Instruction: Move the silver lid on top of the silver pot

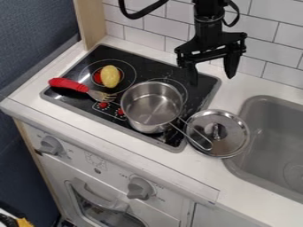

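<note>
Nearest is a white toy oven front with a gray dial [140, 188]. Above it on the counter, between stove [204, 85] and sink [266, 142], sits the silver lid [234, 142]. It looks thin, rigid and slick, probably light; its raised center knob [217, 131] seems the best place to grip, as the smooth rim could slip. The pot's wire handle [209, 145] crosses the lid's left side and could snag it during a lift. Farther back, the open silver pot [133, 117] stands on the stove, with a red-handled fork [70, 84] and a yellow potato-like toy [110, 76] to its left. Farthest, the black gripper [211, 71] hangs over the stove's back corner, jaws spread, holding nothing.
</note>
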{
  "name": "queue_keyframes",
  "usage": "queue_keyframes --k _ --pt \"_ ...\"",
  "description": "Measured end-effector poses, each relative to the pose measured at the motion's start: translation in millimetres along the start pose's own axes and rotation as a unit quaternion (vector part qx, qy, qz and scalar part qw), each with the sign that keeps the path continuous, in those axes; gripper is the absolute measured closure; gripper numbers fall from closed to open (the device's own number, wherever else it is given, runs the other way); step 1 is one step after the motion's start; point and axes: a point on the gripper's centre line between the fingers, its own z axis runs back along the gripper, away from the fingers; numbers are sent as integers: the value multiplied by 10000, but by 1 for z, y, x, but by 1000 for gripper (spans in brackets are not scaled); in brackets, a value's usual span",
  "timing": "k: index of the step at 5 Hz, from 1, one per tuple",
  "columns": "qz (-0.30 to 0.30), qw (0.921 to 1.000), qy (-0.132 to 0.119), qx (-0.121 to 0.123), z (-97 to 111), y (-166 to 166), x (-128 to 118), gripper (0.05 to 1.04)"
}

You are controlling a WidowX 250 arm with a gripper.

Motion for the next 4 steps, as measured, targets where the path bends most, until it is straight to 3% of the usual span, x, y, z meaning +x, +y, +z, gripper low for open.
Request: queue_keyframes --k 1,3,4 --pt "49 9998 137 123 -13 4 -3 83" --pt "134 9987 210 455 -15 3 -15 83" --pt "151 9975 328 605 -26 10 -32 83"
